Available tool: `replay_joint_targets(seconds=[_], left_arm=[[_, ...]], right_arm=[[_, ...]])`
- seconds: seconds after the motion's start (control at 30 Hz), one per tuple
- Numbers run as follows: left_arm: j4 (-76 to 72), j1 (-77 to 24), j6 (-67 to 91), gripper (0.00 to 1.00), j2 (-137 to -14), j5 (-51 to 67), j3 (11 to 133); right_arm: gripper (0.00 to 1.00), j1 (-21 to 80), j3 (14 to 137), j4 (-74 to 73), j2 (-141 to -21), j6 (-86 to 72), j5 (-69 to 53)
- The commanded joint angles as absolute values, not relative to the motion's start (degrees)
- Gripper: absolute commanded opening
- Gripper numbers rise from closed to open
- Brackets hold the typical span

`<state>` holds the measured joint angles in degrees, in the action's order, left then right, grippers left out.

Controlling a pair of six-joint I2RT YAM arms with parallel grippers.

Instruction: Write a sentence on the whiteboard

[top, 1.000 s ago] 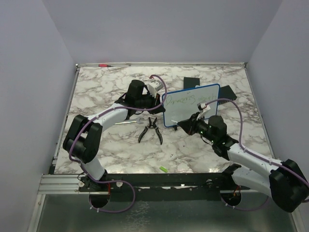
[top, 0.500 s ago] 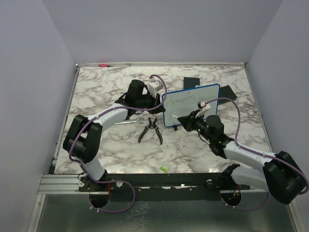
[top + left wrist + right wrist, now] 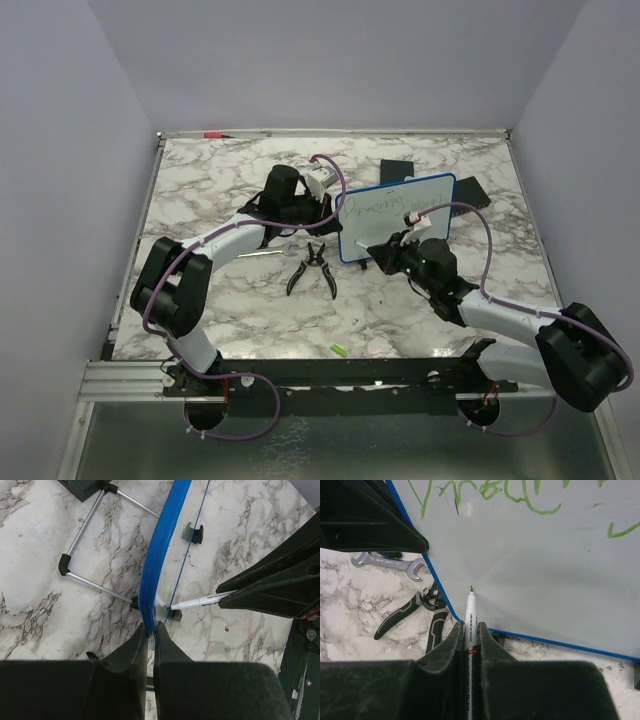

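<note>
The whiteboard (image 3: pixel 400 222) stands tilted upright at mid table, blue-framed, with the sentence (image 3: pixel 385 205) as a green scrawl across its upper part. My left gripper (image 3: pixel 336 207) is shut on the board's left edge; in the left wrist view the blue frame (image 3: pixel 161 545) runs between the closed fingers of that gripper (image 3: pixel 151 628). My right gripper (image 3: pixel 470 627) is shut on a white marker (image 3: pixel 470 611), whose tip touches the whiteboard (image 3: pixel 545 570) low down, near its lower left corner. Green letters of the sentence (image 3: pixel 520 492) show along the top of that view. From above, the right gripper (image 3: pixel 388 250) sits at the board's lower left.
Black-handled pliers (image 3: pixel 312 268) and a silver wrench (image 3: pixel 390 562) lie just left of the board's lower corner. Flat black pads (image 3: pixel 397 170) sit behind the board. A small green cap (image 3: pixel 339 349) lies near the front edge, and a red pen (image 3: pixel 213 134) rests at the far edge.
The right arm has swung left along the board's lower part, carrying the marker toward the lower left corner. The left arm and the board have stayed put.
</note>
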<state>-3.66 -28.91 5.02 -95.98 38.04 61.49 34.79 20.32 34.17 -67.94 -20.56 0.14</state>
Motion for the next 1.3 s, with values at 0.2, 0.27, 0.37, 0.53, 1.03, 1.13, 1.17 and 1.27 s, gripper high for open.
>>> replay_joint_targets(seconds=[0.2, 0.27, 0.37, 0.53, 1.03, 1.13, 1.17, 1.27], left_arm=[[-0.6, -29.8, 3.9, 0.00, -96.2, 36.8, 62.3], [-0.6, -29.8, 3.9, 0.00, -96.2, 36.8, 62.2], [-0.6, -29.8, 4.0, 0.00, -96.2, 36.8, 62.3], [-0.6, -29.8, 3.9, 0.00, -96.4, 36.8, 62.3], [-0.6, -29.8, 4.0, 0.00, -96.8, 36.8, 62.4], [-0.6, -29.8, 4.0, 0.00, -96.9, 36.9, 62.4], [-0.6, -29.9, 4.0, 0.00, -96.9, 36.9, 62.4], [-0.6, -29.9, 4.0, 0.00, -97.0, 36.9, 62.4]], right_arm=[[0.01, 35.5, 17.9, 32.8, -72.8, -22.2, 3.5], [0.01, 35.6, 17.6, 33.7, -73.7, -22.5, 3.5], [0.01, 35.8, 17.8, 34.4, -74.3, -22.7, 3.1], [0.01, 36.1, 18.5, 34.2, -71.7, -22.2, 1.0], [0.01, 36.2, 20.5, 31.5, -63.1, -19.9, 3.6], [0.01, 36.2, 20.7, 32.9, -64.1, -19.7, 3.4], [0.01, 36.2, 20.8, 33.2, -64.3, -19.7, 3.3], [0.01, 36.2, 21.0, 34.2, -65.0, -19.8, 3.1]])
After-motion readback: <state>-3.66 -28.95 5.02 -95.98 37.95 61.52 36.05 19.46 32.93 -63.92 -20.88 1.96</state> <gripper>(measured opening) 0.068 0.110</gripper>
